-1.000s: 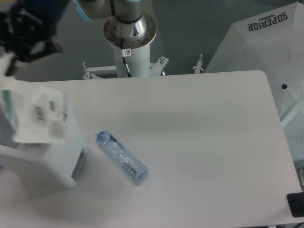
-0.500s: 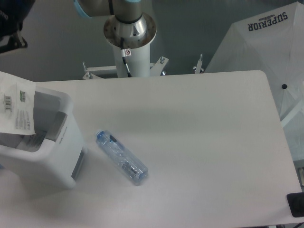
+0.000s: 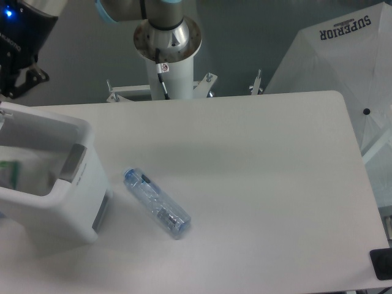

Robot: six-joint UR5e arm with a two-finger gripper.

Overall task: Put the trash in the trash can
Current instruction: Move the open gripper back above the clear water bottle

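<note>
Nearest me, the clear plastic bottle lies on its side on the white table, blue cap toward the far left, just beside the trash can but not touching it. Inside the bin's open top, the flat packet shows only as a pale shape with a green edge, low against the left wall. Farther back, the gripper hangs above the bin's far rim at the frame's left edge, dark and partly cut off; finger spacing cannot be told.
</note>
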